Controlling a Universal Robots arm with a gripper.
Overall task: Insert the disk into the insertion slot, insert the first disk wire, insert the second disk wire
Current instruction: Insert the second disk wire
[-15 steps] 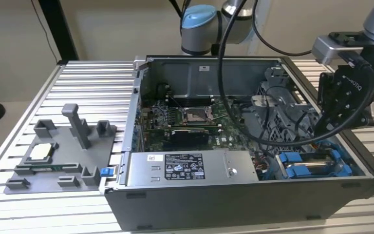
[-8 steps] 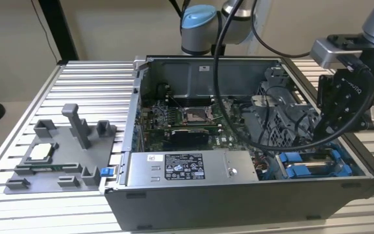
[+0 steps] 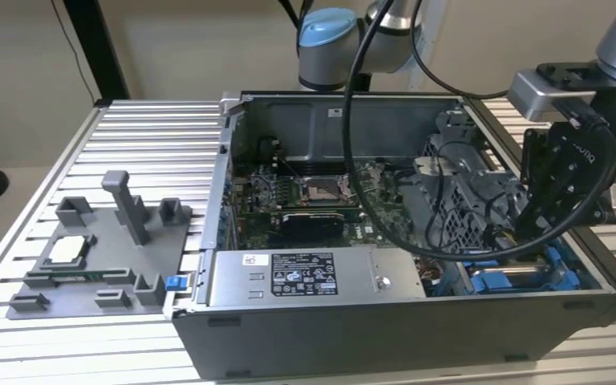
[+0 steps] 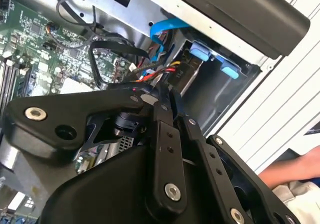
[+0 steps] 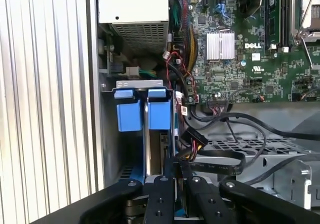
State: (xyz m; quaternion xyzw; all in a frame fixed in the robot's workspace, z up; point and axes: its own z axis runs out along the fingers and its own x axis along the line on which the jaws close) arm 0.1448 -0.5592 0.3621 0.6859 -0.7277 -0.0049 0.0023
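The disk's bright blue frame (image 5: 129, 116) sits in the insertion slot at the case's corner, its two blue tabs side by side. These tabs (image 4: 200, 51) also show in the second wrist view, and the blue frame (image 3: 522, 281) shows low at the exterior view's right. My black gripper (image 3: 524, 233) reaches down into that corner. Its fingers (image 5: 165, 194) stand close together next to the slot. A disk wire (image 5: 192, 140) with red and yellow strands (image 4: 160, 74) ends right at the fingertips. The disk's metal face shows in the exterior view.
A grey labelled power-supply box (image 3: 308, 277) lies along the case's front wall, with the green motherboard (image 3: 308, 192) behind it. A grey drive cage (image 3: 468, 192) stands beside my gripper. A grey fixture (image 3: 94, 257) rests on the slatted table. A person's hand (image 4: 295, 169) is outside the case.
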